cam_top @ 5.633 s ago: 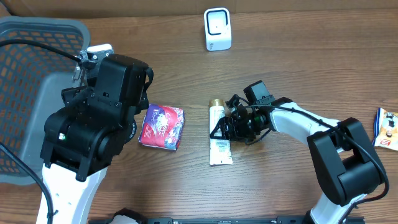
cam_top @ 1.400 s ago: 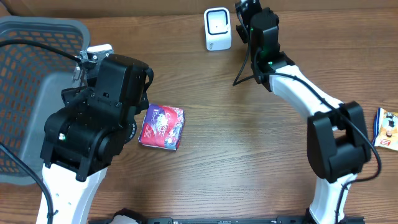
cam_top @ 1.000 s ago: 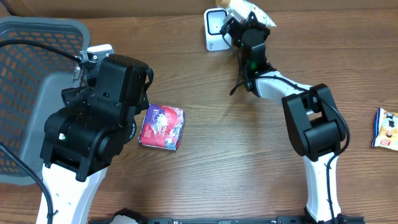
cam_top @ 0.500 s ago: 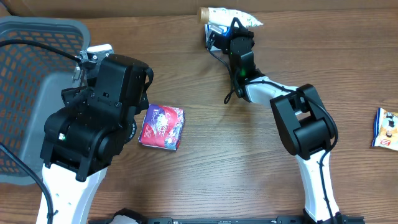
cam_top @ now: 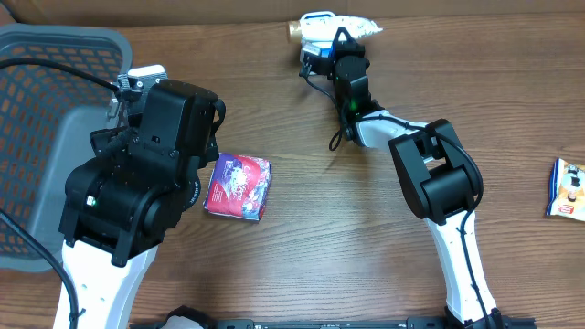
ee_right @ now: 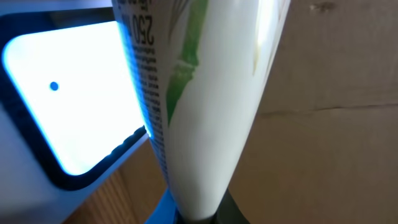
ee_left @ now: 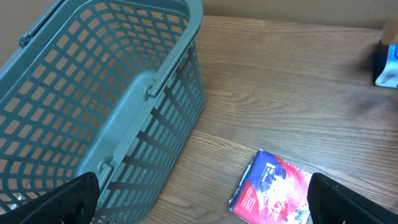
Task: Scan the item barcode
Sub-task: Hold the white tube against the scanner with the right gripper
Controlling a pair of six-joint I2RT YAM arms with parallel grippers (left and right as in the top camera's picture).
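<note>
A white tube with a gold cap [cam_top: 334,25] lies crosswise at the table's far edge, with my right gripper [cam_top: 340,40] shut on its middle. It hangs right over the white scanner [cam_top: 313,60], which it partly hides from above. In the right wrist view the tube [ee_right: 205,112] fills the middle, small print facing the scanner's glowing window [ee_right: 68,93]. My right gripper [ee_right: 199,218] pinches it at the bottom edge. My left gripper [ee_left: 208,202] is open and holds nothing, above the table between the basket and a red-and-blue packet [ee_left: 273,190].
A grey mesh basket [cam_top: 37,137] stands at the left, close under the left arm [cam_top: 146,164]. The red-and-blue packet [cam_top: 238,185] lies mid-table. Another small packet [cam_top: 569,189] sits at the right edge. Brown cardboard backs the table.
The right gripper has carried the tube from the table in front of the scanner to across its top, and the scanner window now glows. The left arm and the packet have not moved.
</note>
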